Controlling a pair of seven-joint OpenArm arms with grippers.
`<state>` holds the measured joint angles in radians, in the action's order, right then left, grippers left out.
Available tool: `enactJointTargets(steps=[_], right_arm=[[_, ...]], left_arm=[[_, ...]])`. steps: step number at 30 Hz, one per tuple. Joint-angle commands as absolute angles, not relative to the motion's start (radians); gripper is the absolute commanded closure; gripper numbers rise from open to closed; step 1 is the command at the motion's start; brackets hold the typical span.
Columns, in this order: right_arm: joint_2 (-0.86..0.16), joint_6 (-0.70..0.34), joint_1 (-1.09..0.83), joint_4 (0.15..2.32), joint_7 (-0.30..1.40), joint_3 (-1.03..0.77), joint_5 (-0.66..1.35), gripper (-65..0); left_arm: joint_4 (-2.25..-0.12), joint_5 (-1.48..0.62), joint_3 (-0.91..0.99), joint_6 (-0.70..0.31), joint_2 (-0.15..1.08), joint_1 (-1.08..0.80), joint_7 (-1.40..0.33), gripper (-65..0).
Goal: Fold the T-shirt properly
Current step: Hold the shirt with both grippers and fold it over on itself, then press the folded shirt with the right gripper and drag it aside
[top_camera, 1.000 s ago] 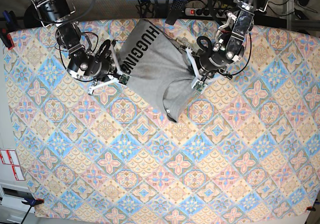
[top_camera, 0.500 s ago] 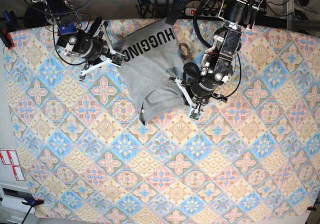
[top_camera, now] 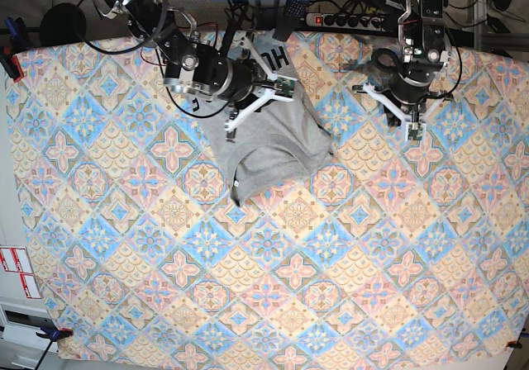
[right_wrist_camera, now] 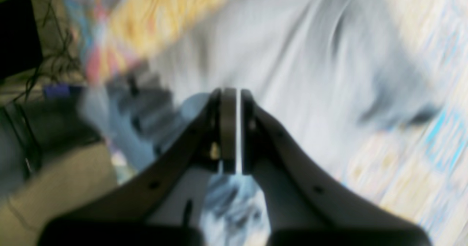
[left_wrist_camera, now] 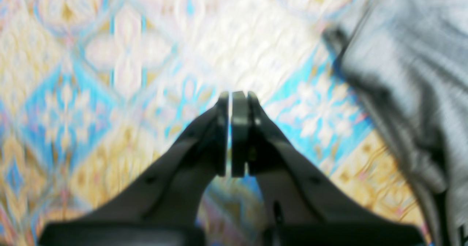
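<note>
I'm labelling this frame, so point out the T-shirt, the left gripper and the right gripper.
T-shirt (top_camera: 277,151): base view, plain grey middle.
Left gripper (left_wrist_camera: 232,136): left wrist view, between its closed tips.
Right gripper (right_wrist_camera: 230,129): right wrist view, between its closed tips.

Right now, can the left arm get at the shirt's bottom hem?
Probably yes. The left gripper hangs shut over bare tablecloth to one side of the shirt, with nothing between them in the base view. The right gripper is over the shirt's far end, so the hem side looks free.
</note>
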<state>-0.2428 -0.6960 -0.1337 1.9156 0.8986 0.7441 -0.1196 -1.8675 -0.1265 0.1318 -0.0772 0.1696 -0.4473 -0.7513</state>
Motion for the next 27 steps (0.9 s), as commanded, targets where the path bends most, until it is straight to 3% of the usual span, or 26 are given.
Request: enactJointTargets(steps=[1,6,17,22,27], right_arm=[[-0.225,-0.698,-0.107,1.929,0.881,0.759,-0.104,-1.4],[-0.13,-0.698,-0.024,1.805,0.881,0.803,-0.104,-1.5],[0.03,-0.698,0.096,1.414,0.869,0.802,-0.105,-1.5],[0.047,-0.698,0.128,1.271,0.834,0.768,-0.108,-1.4],[0.039,-0.698,0.13,1.196,0.808,0.618,-0.11,-1.4]], left_arm=[[-1.894,-0.122,0.165,-0.073,0.154,-0.458,-0.731,0.0],[-1.906,-0.122,0.26,-0.074,0.091,-0.486,-0.731,0.0],[-1.94,-0.122,0.265,-0.074,0.07,-0.479,-0.737,0.0],[-1.942,-0.154,0.265,-0.074,0.07,-0.478,-0.737,0.0],[-1.942,-0.156,0.265,-0.074,0.073,-0.478,-0.731,0.0]])
